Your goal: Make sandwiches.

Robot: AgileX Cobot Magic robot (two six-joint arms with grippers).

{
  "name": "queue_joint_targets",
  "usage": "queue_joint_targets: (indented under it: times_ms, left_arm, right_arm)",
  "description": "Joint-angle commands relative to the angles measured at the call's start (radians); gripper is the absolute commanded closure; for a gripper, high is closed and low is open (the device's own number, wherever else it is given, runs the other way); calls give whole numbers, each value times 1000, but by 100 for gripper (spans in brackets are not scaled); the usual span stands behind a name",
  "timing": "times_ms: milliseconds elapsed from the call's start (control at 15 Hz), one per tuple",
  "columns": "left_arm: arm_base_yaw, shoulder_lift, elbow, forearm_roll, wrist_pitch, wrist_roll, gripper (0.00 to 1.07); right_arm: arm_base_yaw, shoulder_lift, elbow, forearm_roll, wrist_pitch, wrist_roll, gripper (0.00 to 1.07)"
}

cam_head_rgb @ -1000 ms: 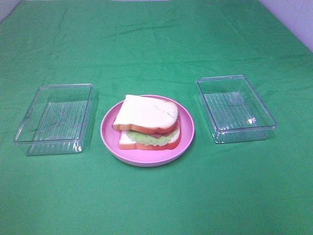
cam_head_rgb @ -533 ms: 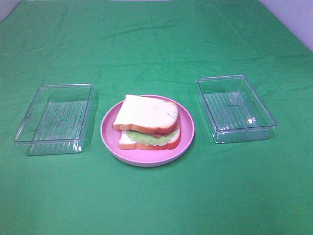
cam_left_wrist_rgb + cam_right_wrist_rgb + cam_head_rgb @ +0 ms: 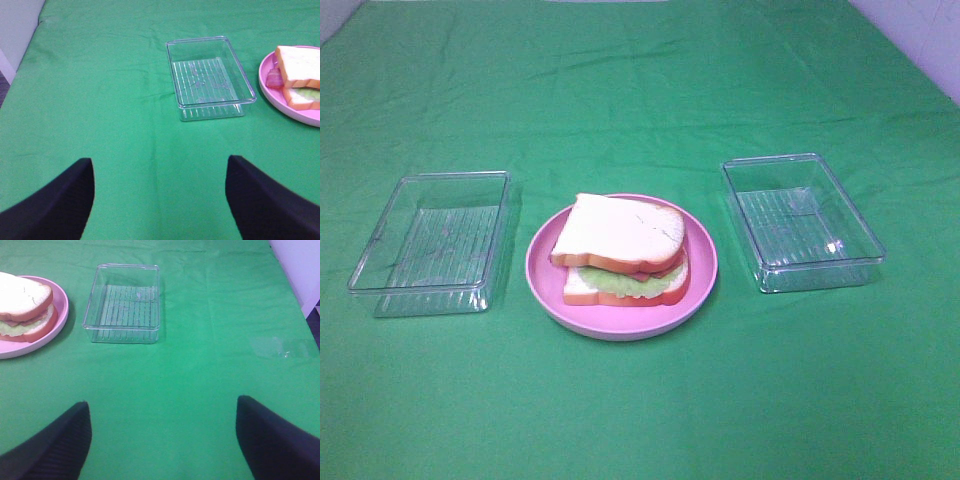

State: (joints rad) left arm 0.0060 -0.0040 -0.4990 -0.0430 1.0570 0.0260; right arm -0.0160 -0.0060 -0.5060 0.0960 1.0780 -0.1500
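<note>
Nothing has shifted since the earlier frames — plate, trays and sandwich sit exactly where they were.

On the green cloth, the sandwich rests on the round pink plate at the middle of the table: a white top bread slice with orange-red crust, a green lettuce leaf showing at the front edge, and a bottom bread slice beneath it. In the left wrist view a bit of pink-red bacon peeks out at the sandwich's side. A clear tray lies to the left of the plate and a second clear tray to its right, each near the plate but apart from it.

Neither arm appears in the high view. The left gripper hangs over bare cloth with its dark fingers spread wide, nothing between them — the left tray stands between it and the sandwich, which lies well apart. The right gripper is likewise spread and empty, with the right tray ahead of it and the sandwich further off, beyond that tray's side.
</note>
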Motion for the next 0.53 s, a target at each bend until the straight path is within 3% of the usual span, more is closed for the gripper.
queue_joint_targets:
  times_ms: [67,533]
  left_arm:
    - [2,-26,1,-2,-12,3,36]
    - [2,-26,1,-2,-12,3,36]
  right_arm:
    - [-7,-15,3,1,-15,1,31]
    - [-7,-14,3,1,-15,1,31]
